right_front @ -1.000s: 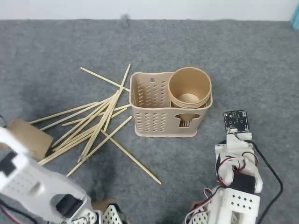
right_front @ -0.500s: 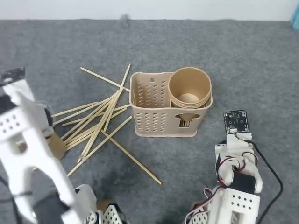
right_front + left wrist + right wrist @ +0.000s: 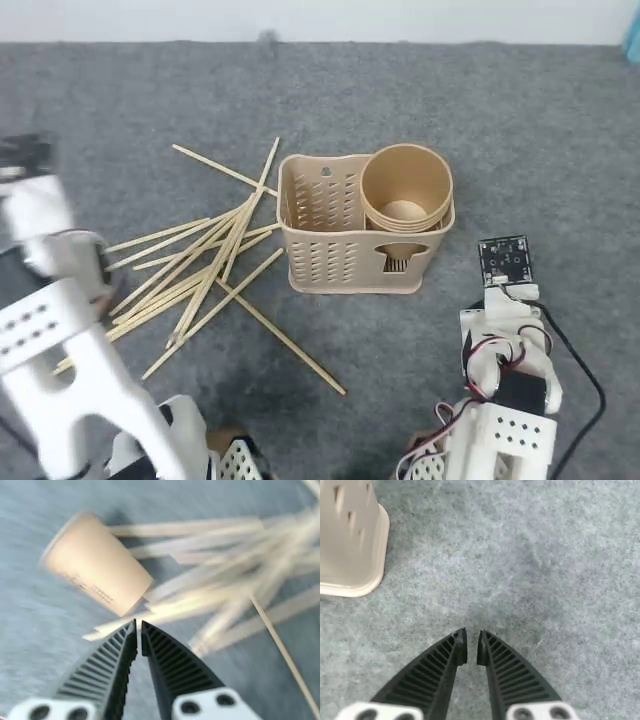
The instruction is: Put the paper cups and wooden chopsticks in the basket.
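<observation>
Paper cup (image 3: 95, 562) lying by chopsticks (image 3: 210, 542), left end effector (image 3: 138, 625) nearly closed, empty, right end effector (image 3: 471, 647) likewise

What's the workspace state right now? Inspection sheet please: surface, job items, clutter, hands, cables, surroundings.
Surface: grey felt-like mat, flat, no spills seen.
Basket: upright, mid-mat, two compartments.
Paper cups: stacked upright in the compartment on the right arm's side; the other compartment looks empty.
Loose cup: on its side on the mat, beside the chopsticks.
Chopsticks: scattered on the mat on the basket's left-arm side, none in it.
Clutter: nothing seen.
Left hand: shut, empty, above the chopsticks near the loose cup.
Right hand: slightly open, empty, over bare mat beside the basket.
Cables: red, white and black wires on the right arm.
Surroundings: pale strip beyond the mat's far edge.
</observation>
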`<state>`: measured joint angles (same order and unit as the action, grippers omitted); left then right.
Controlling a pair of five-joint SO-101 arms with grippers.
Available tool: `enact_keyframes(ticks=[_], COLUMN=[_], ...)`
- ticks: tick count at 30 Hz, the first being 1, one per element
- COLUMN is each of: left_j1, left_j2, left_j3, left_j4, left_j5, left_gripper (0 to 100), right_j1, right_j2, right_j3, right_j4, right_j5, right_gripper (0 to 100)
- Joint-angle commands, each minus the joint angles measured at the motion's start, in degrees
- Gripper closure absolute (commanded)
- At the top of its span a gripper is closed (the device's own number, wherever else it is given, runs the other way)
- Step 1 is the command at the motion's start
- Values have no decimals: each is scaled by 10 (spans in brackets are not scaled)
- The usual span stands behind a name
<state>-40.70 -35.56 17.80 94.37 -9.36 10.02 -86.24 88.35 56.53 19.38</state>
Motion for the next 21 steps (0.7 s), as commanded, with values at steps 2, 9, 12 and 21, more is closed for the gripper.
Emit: enact_keyframes(ticks=[2, 9, 12, 21], left_j1=[-67, -117, -156, -256], left_j2=[5, 233, 356, 616], left_j3=[-89, -197, -287, -608], left_j4=[-69, -78, -54, 62], left_j5=[-4, -4, -5, -51], left_gripper=[943, 856, 856, 855], right_j1=[-4, -4, -4, -8], right_j2=[-13, -13, -13, -13], right_j3=[-6, -6, -6, -5], right_j4=[6, 6, 6, 4], right_j5=[6, 6, 6, 22], right_gripper=[937, 937, 937, 937])
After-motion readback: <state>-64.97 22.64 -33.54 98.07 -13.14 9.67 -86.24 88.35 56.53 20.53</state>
